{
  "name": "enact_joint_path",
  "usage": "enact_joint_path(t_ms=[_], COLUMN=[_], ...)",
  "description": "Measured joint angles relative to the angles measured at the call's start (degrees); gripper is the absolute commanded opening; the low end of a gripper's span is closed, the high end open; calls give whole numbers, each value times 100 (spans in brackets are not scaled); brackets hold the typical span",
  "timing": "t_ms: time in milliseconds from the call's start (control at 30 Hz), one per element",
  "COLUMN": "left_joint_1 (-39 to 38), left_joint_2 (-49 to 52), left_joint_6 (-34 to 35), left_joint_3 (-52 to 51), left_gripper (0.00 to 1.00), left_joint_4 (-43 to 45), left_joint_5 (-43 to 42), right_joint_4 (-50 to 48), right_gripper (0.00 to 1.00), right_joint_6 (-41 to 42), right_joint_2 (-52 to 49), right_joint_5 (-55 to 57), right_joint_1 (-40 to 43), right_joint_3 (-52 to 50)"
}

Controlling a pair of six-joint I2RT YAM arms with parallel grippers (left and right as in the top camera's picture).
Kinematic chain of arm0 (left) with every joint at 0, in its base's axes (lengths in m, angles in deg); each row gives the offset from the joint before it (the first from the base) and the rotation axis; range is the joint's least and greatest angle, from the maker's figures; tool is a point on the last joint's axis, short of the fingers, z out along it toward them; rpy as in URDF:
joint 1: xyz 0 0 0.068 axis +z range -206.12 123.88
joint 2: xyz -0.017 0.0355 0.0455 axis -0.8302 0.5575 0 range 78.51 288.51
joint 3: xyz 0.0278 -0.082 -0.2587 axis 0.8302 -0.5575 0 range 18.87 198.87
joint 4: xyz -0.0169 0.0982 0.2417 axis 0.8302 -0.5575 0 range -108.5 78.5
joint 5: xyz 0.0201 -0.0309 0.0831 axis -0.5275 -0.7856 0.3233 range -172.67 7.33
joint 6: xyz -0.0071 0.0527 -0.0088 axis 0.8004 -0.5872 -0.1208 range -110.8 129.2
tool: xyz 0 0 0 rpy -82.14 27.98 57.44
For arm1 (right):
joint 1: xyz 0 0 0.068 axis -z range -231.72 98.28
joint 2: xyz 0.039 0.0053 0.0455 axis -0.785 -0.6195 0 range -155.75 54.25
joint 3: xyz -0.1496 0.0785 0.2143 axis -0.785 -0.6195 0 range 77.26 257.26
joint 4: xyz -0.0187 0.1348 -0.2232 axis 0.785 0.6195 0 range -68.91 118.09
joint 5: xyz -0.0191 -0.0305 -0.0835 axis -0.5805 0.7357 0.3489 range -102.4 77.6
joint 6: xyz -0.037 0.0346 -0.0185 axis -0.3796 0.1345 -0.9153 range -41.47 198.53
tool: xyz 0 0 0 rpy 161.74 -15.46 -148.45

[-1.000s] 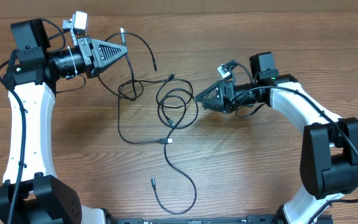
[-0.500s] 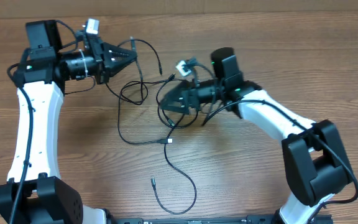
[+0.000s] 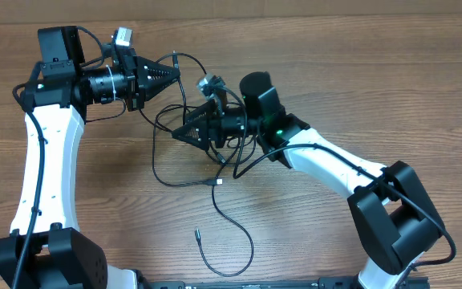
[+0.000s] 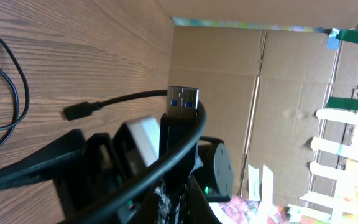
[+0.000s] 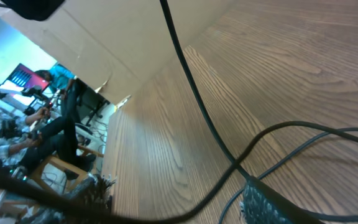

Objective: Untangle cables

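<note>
Thin black cables lie tangled on the wooden counter; left jaws, above the tangle, are clamped on a USB plug; right jaws, still open, reach for the cable hanging from the left jaws.

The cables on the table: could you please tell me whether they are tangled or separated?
Tangled: the cables cross one another in overlapping loops.

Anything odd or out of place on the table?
Nothing damaged or spilled. The cables lie in crossed loops mid-table. The left hand grips one USB plug, and the right hand closes in on the cable hanging from it.
</note>
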Motion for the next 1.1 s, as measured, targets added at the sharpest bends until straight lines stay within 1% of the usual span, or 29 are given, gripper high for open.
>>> enact_joint_path(t_ms=[100,133,167,200,233,267,300,333,533,633,667,700,733,767,800,833,900,1100], left_joint_1=[0,0,0,0,0,0,0,0,0,0,0,0,-2,-4,-4,-4,-4,-4], left_joint_2=[0,0,0,-2,0,0,0,0,0,0,-2,-2,-2,0,0,-2,-2,-2], left_joint_6=[0,2,9,17,20,20,22,24,20,7,-9,-61,-155,-234,-313,-361,-501,-1049], left_joint_3=[0,0,0,0,0,0,0,0,-7,-7,-7,-7,-7,-7,-7,-4,-7,-7], left_gripper=[4,4,4,4,4,4,4,4,4,5,9,17,34,59,75,83,91,94], left_joint_4=[-2,-2,0,0,0,2,13,28,304,417,428,413,382,326,245,149,-83,-708], left_joint_5=[0,0,2,2,2,7,15,28,160,374,492,682,855,1029,1250,1405,1792,2806], right_joint_4=[-59,-116,-184,-284,-365,-400,-402,-358,507,949,1027,1132,1235,1333,1447,1523,1648,2297], right_gripper=[65,57,51,40,23,13,6,4,4,4,4,4,4,4,4,4,4,4], right_joint_6=[33,35,17,28,24,13,42,26,39,42,42,59,83,127,184,236,328,535], right_joint_2=[0,0,0,0,0,4,9,11,44,52,52,52,52,52,52,52,52,195], right_joint_5=[284,376,435,507,568,612,649,682,809,828,828,841,855,866,868,870,870,911], right_joint_1=[-118,-142,-153,-170,-170,-173,-175,-177,-170,-133,-120,-98,-70,-48,-15,17,87,348], right_joint_3=[0,0,0,0,0,0,0,0,11,11,11,11,11,11,11,11,11,31])
